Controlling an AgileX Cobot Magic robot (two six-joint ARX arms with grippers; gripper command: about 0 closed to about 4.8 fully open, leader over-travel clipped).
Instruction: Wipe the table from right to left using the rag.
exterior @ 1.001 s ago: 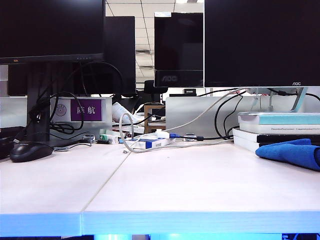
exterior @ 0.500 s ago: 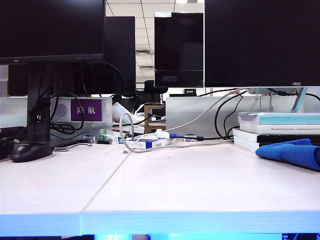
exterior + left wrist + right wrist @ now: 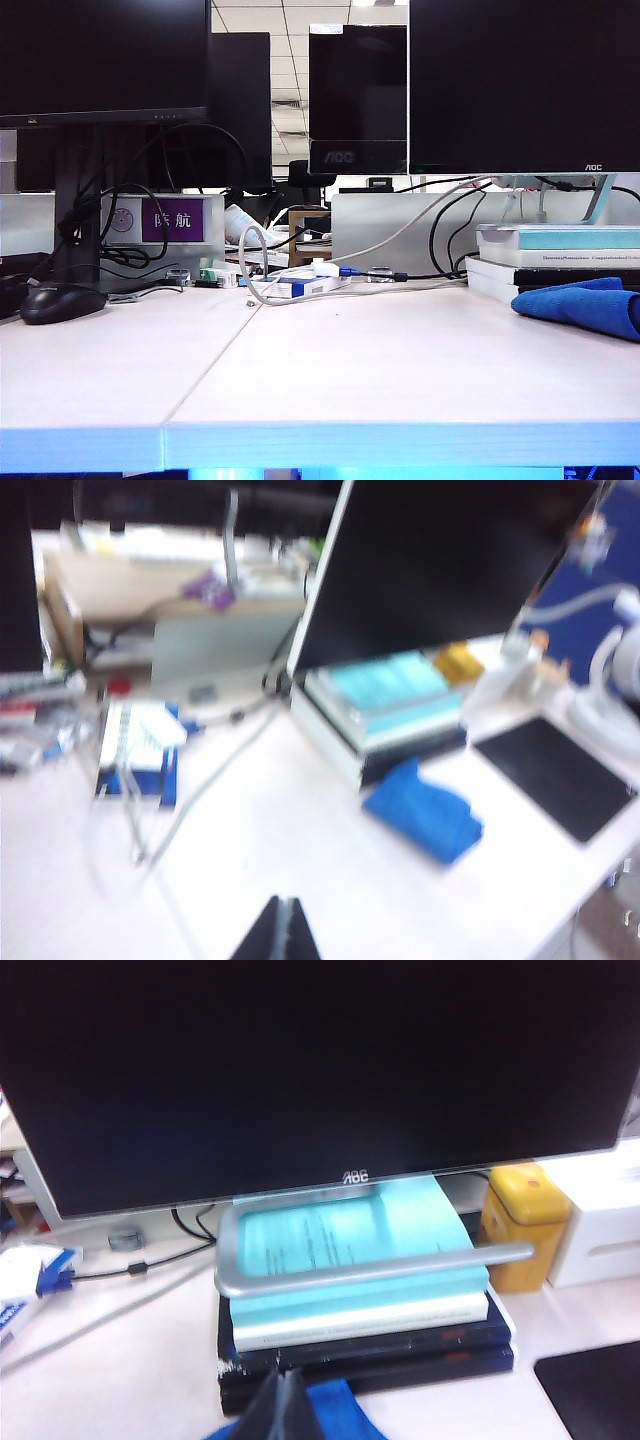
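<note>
Rag (image 3: 582, 308) is lying bunched on the right side of the table (image 3: 400, 370), just in front of the stack of books (image 3: 555, 262) under the right-hand monitor (image 3: 523, 85). Across the outside camera's pictures it is staying exactly where it was, and neither arm is showing there, so no wiping is under way yet.

From its own wrist camera, the right gripper (image 3: 286, 1400) is hanging high up and back from the rag (image 3: 335, 1415), jaws clenched together on nothing. The left gripper (image 3: 282, 932) is hovering over bare table, well apart from the rag (image 3: 425, 808), its fingers pressed together and empty too.

By my reading, the right jaws need to part before any grab.

Table is looking pale and matte, with a thin seam between two panels. Behind it are sitting cables (image 3: 262, 262), a black mouse (image 3: 60, 302) at far left, a purple sign (image 3: 171, 219) and more dark screens, under an office ceiling.
</note>
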